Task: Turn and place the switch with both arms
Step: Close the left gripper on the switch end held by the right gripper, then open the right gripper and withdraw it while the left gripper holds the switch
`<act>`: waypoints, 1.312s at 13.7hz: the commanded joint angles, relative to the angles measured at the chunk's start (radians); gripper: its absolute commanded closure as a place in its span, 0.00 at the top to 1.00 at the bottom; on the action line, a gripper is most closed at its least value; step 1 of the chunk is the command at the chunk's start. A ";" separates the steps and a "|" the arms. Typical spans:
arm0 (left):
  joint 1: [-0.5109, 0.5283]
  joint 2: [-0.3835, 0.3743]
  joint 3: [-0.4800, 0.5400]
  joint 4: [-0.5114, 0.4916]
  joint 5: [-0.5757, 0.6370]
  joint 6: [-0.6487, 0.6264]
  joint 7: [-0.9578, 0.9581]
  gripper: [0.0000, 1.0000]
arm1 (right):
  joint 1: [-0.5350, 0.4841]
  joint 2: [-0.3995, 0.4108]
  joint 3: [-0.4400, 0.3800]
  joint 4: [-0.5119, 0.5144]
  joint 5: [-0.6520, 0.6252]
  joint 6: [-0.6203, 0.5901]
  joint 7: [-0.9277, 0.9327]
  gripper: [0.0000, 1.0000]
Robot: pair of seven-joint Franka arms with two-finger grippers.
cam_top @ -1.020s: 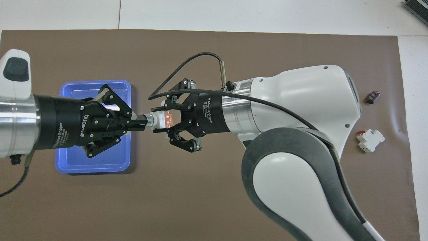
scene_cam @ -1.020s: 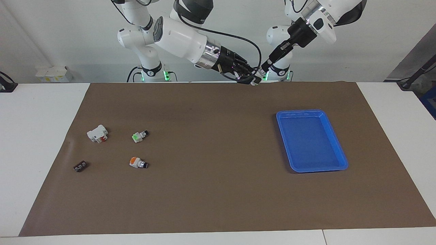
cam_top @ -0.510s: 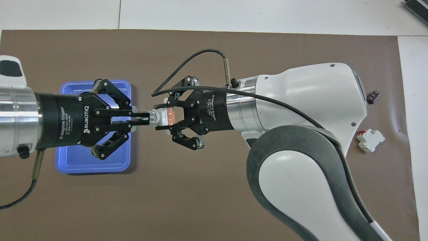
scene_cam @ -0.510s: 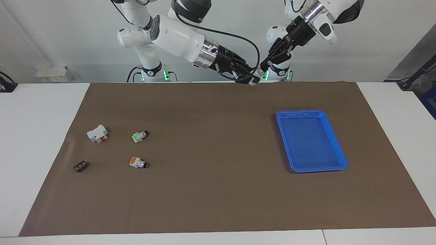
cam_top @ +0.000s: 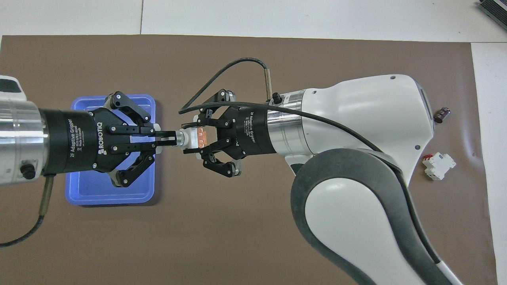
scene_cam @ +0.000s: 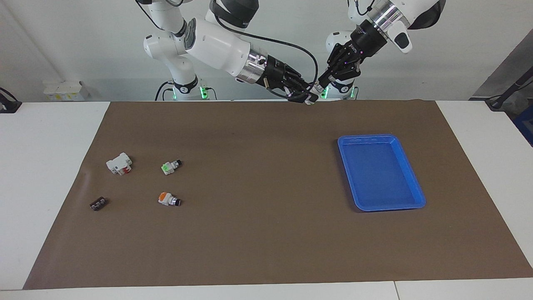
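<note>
The switch [cam_top: 193, 138] is up in the air between the two hands, over the brown mat [cam_top: 245, 221], just at 3 o'clock from the blue tray [cam_top: 111, 196] in the overhead view; the step looks like the hand-over, where one arm passes it to the other. The right hand [cam_top: 191, 139] is clamped on its white body by the orange block; the left hand [cam_top: 169, 137] pinches the knob end. Next, I think the right hand must let go, so the left can carry the switch to the tray. The knob tip is hidden by the fingers; in the facing view the switch is hard to make out.
</note>
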 commanded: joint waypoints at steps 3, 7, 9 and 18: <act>0.011 -0.023 -0.010 -0.005 -0.038 0.022 -0.042 0.00 | 0.006 0.023 0.014 0.004 -0.020 0.021 0.032 0.00; 0.040 -0.024 -0.007 -0.012 -0.038 0.016 -0.042 0.00 | 0.006 0.017 0.012 0.004 -0.023 0.018 0.039 0.37; 0.040 -0.024 -0.007 -0.009 -0.038 0.010 -0.042 0.00 | 0.006 0.000 0.012 0.001 -0.108 0.006 0.032 1.00; 0.072 -0.049 -0.005 -0.137 0.024 0.009 0.231 0.00 | -0.098 -0.072 0.000 -0.005 -0.193 -0.094 -0.076 1.00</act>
